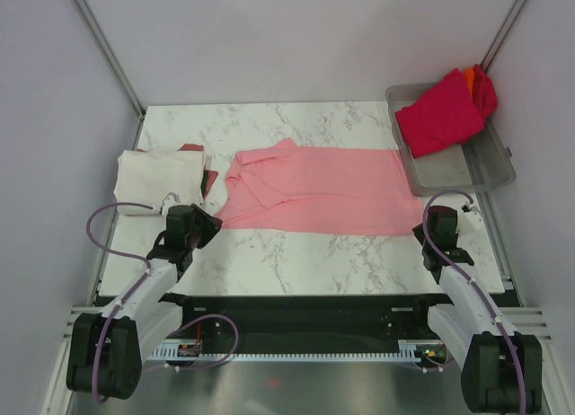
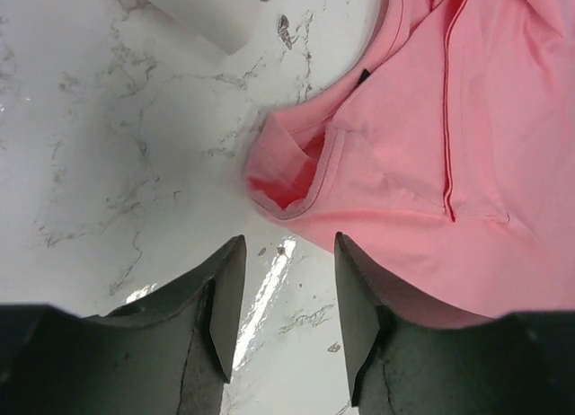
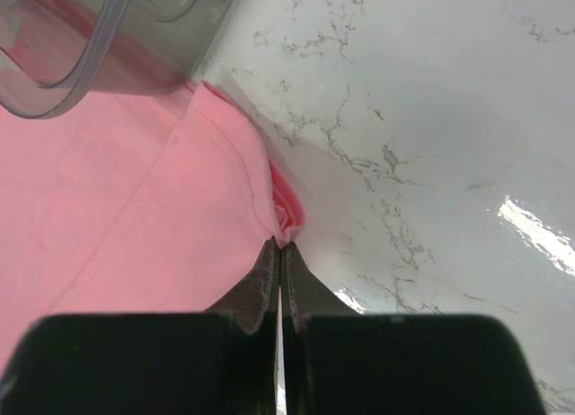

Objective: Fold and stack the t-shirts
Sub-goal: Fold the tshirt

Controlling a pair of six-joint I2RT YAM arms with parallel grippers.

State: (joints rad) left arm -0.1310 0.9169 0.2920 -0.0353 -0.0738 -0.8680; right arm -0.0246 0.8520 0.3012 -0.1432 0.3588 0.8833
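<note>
Across table (image 1: 296, 253) centre, pink t-shirt (image 1: 314, 190) spread flat, left end rumpled. At 2 o'clock, grey tray (image 1: 490, 172); crimson t-shirt (image 1: 440, 119) hiding most of an orange t-shirt (image 1: 473, 74). At 9 o'clock, folded cream-white t-shirt (image 1: 157, 174) over a dark red t-shirt (image 1: 192, 148), only edges showing. Left gripper (image 2: 287, 253) jaws apart, empty, near pink sleeve. Right gripper (image 3: 279, 246) jaws together at pink corner; cloth pinched or not, unclear.

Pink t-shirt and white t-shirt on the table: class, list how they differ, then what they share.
The pink t-shirt lies mostly spread out in the middle; the white t-shirt is folded into a compact rectangle at the left. The pink t-shirt covers far more surface than the white t-shirt. Both are plain cloth shirts on the marble table.
</note>
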